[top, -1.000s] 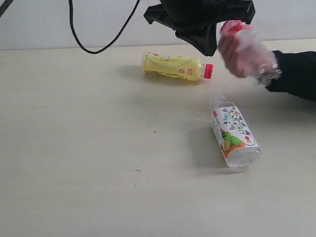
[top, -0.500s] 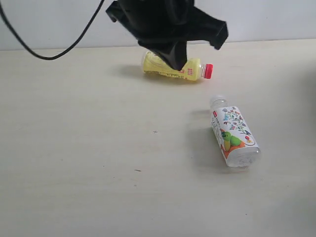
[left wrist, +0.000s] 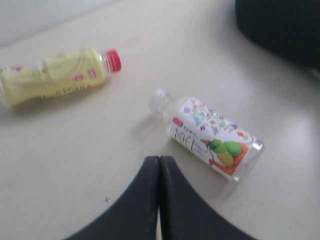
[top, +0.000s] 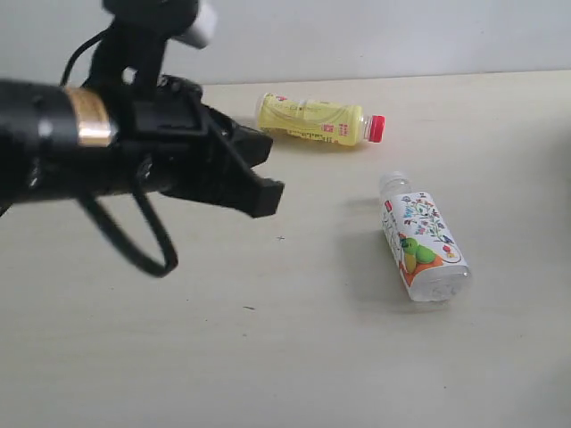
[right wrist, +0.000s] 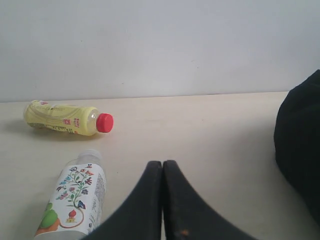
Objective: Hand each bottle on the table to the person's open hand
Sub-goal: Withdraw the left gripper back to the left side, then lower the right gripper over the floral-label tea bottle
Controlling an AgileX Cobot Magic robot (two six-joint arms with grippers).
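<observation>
With nothing held, the left fingers [left wrist: 150, 175] and right fingers [right wrist: 154, 175] are pressed shut, while on the worktop [left wrist: 75, 150] the floral-label bottle [left wrist: 212, 137] is seen lying near, beyond the left tips, the yellow bottle [left wrist: 55, 77] farther off.

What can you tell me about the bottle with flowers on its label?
The flowered bottle is small, clear plastic, wrapped in a white label with flowers, green fruit and an orange band. Its pale cap is on. It lies on its side on the table, cap pointing toward the far edge, apart from the yellow bottle. Nothing else touches it.
</observation>
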